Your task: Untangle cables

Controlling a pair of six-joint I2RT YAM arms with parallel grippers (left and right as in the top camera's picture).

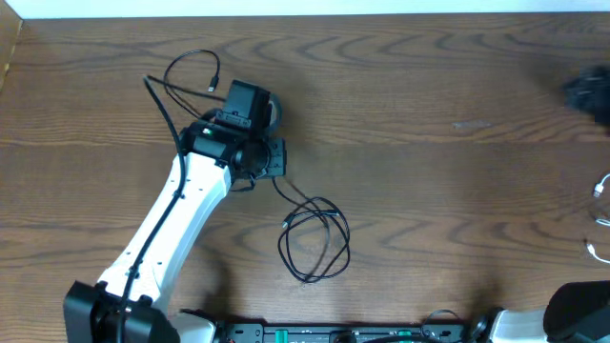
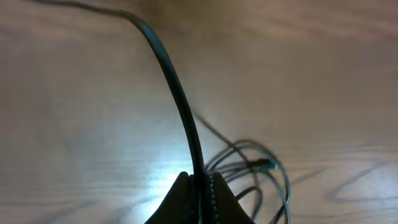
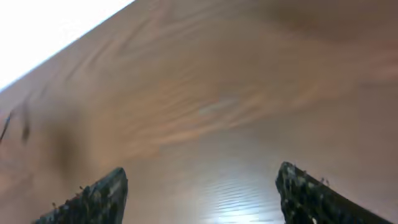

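Observation:
A thin black cable [image 1: 315,238] lies in loose loops on the wooden table, and one strand runs up to my left gripper [image 1: 271,158]. In the left wrist view that gripper [image 2: 200,182] is shut on the black cable [image 2: 177,93], which rises from the jaws toward the upper left, with the loops [image 2: 264,168] behind it. Another black loop with a small plug [image 1: 212,86] lies just beyond the left arm. Bits of a white cable [image 1: 600,189] show at the right edge. My right gripper [image 3: 202,177] is open over bare wood, holding nothing.
A dark blurred shape [image 1: 586,90] sits at the far right; it is my right gripper. The table's far edge [image 1: 305,11] runs along the top. The right arm's base [image 1: 577,314] is at the bottom right corner.

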